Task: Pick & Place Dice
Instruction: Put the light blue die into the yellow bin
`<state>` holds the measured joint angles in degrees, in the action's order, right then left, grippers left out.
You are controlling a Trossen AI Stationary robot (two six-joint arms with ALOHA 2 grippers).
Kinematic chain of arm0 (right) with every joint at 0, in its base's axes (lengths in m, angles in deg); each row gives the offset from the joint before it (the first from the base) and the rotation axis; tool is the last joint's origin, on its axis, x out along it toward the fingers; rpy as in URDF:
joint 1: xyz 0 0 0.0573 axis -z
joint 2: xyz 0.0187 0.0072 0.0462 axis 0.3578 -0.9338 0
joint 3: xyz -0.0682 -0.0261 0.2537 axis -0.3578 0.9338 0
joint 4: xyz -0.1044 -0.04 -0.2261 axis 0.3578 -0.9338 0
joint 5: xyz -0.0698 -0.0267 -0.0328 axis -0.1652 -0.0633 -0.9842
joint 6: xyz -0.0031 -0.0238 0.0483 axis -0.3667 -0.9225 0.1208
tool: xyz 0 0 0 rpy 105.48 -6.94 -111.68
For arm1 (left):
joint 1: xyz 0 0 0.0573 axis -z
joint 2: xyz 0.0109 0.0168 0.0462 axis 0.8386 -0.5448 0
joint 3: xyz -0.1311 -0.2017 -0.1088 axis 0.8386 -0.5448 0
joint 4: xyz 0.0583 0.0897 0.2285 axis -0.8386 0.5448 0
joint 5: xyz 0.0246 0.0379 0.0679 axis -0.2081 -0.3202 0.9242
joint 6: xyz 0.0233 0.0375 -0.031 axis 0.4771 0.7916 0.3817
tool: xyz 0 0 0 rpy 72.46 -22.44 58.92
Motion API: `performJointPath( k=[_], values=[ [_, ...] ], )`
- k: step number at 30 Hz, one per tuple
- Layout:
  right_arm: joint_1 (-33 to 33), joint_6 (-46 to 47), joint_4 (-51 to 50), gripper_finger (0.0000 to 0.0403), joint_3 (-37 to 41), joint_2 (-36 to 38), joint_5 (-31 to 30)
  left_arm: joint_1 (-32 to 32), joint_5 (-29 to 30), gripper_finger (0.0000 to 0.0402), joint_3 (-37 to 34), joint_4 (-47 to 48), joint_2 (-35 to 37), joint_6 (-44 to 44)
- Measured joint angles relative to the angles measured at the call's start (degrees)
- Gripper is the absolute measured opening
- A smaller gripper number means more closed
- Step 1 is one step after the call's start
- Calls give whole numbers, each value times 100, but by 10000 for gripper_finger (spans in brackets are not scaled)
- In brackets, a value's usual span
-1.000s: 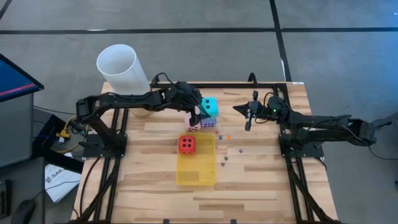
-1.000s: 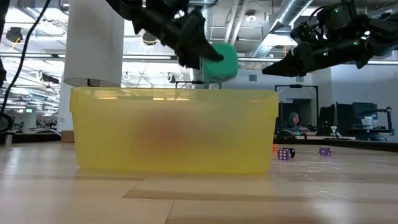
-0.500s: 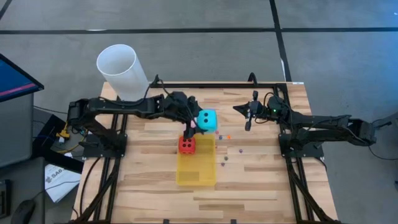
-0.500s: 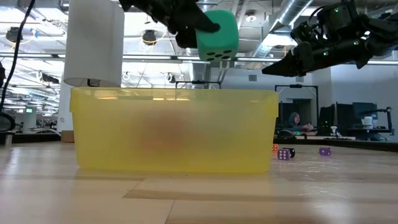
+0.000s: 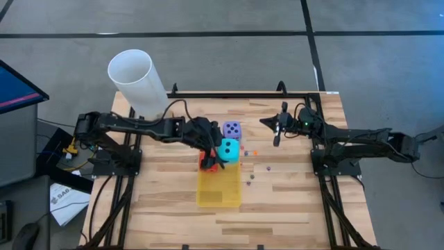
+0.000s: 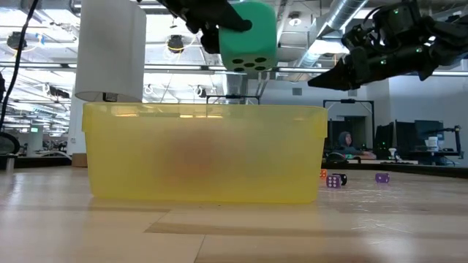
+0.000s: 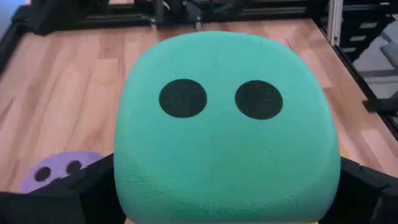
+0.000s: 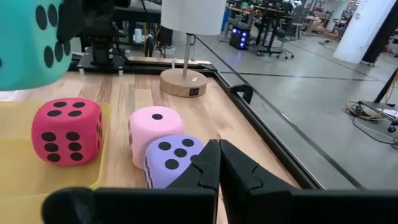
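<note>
My left gripper (image 5: 222, 154) is shut on the cyan die (image 5: 229, 149), which hangs in the air over the far end of the yellow tray (image 5: 219, 189). The red die (image 8: 65, 137) sits in that end of the tray, half hidden under the gripper in the high view. The pink die (image 8: 155, 132) and the purple die (image 5: 232, 130) rest side by side on the table just beyond the tray. My right gripper (image 5: 277, 133) hovers shut at the far right, touching nothing. My left gripper pinches the cyan die between its two fingers, one finger (image 7: 81, 193) on its far face and the other on the opposite face (image 7: 323, 162). The fingers come from the table's left, slanting down. The die is lifted clear above the tray's rim (image 6: 205, 109).
A tall white cylinder (image 5: 133, 78) on a round base stands at the far left corner. Several tiny coloured dice (image 5: 251, 176) lie on the wood right of the tray. A dark frame (image 5: 326, 149) edges the table.
My left gripper has carried the cyan die from above the pink and purple dice toward the table's near edge and slightly up, so it now hangs over the tray's far end. The purple die has come into view in the high view.
</note>
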<state>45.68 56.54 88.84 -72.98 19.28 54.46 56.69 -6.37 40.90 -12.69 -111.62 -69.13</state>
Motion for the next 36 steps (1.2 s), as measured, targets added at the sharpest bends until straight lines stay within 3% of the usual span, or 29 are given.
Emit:
performJointPath(
  k=[7, 19, 36],
  values=[
    [-77, -41, 2, 0, 0, 0, 2, 269, 1221, 381, 0, 397, -2, -282],
    [-67, -46, 2, 0, 0, 0, 0, 396, 1316, 381, -957, -644, -7, -791],
    [-384, -44, 216, 0, 0, 0, -2, 1258, 1544, 379, -1727, -750, 1073, -1564]
  ],
)
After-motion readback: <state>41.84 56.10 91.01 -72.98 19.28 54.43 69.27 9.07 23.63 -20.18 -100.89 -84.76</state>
